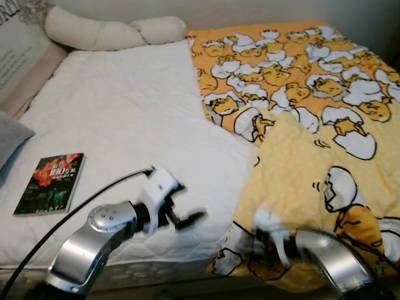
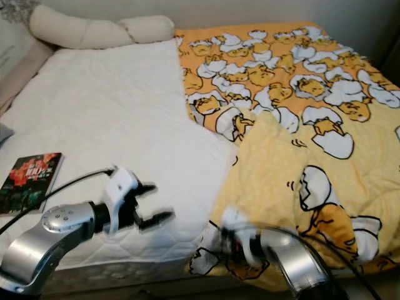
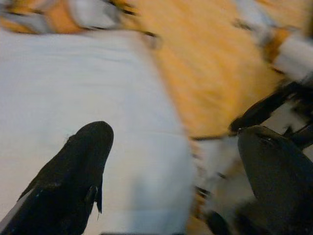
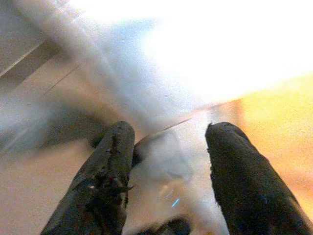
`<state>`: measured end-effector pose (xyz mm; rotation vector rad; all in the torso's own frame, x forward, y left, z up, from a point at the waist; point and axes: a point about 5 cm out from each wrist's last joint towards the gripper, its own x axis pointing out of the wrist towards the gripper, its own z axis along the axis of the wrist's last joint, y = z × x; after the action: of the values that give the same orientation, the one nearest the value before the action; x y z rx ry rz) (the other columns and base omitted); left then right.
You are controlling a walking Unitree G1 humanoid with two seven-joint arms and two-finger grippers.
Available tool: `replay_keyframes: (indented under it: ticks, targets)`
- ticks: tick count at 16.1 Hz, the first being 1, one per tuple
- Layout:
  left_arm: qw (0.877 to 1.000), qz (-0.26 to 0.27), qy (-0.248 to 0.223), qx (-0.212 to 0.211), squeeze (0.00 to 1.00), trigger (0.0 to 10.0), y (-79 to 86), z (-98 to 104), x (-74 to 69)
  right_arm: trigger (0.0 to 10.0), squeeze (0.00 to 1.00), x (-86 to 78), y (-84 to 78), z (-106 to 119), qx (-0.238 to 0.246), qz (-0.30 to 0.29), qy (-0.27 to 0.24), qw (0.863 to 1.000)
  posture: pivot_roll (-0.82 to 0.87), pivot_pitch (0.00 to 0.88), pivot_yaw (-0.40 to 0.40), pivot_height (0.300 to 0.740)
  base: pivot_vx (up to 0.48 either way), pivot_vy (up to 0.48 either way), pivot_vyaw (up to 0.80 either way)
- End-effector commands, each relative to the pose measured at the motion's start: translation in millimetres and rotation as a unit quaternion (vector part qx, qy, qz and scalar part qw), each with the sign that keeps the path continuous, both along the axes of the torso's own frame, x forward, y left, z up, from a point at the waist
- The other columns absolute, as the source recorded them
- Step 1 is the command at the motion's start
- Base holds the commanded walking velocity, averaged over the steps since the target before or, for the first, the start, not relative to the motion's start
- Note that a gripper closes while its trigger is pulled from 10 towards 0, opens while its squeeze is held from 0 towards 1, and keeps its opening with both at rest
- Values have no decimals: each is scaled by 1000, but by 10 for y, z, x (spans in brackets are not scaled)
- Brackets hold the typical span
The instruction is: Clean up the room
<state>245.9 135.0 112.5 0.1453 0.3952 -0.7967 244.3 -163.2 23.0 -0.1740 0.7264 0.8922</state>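
Note:
A yellow blanket (image 1: 300, 125) printed with egg characters covers the bed's right half, its near part folded over to show a dotted underside. My left gripper (image 1: 187, 220) hovers open over the white mattress pad (image 1: 125, 119) near the front edge, just left of the blanket's lower corner; its fingers (image 3: 83, 166) stand wide apart with nothing between them. My right gripper (image 1: 267, 234), blurred by motion, is at the blanket's front edge. In the right wrist view its fingers (image 4: 107, 166) are spread open over pale cloth. A dark book (image 1: 50, 182) lies on the pad at the left.
A long cream pillow (image 1: 109, 31) lies along the head of the bed by the wall. A grey cushion (image 1: 9, 139) pokes in at the far left. The bed's front edge (image 1: 156, 265) runs just below my arms.

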Motion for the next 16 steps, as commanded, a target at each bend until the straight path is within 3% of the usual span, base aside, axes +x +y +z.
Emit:
replay_keyframes:
  ticks: [1,3,5,7,8,9,13,16]
  targets:
    - [996,87,-33,14,945,10000,162,4,80,10000,1000,200,-82,95,27,-131,-38,990,54,0,45,740,0,0,0]
    - [987,151,-61,10,945,10000,247,12,92,10000,1000,293,-56,195,71,-224,-74,969,61,0,23,740,0,0,0]
    - [982,174,-70,8,945,10000,272,18,89,10000,1000,313,-44,227,82,-264,-96,956,64,0,20,740,0,0,0]
    - [965,244,-97,2,945,10000,344,17,97,10000,1000,250,29,274,80,-329,-161,927,61,0,18,740,0,0,0]
    - [962,255,-99,-4,941,10000,350,15,94,10000,1000,222,33,267,79,-344,-160,922,59,0,18,740,0,0,0]
    - [961,261,-96,-8,941,10000,347,-1,80,10000,0,179,36,262,76,-356,-161,917,56,0,19,740,0,0,0]
    - [963,253,-89,-6,941,10000,331,-54,33,10000,0,119,-37,293,86,-378,-172,905,44,0,25,740,0,360,-722]
    - [965,242,-103,17,961,10000,314,-42,71,10000,0,57,-5,310,86,-374,-175,907,43,0,29,740,0,-245,-781]
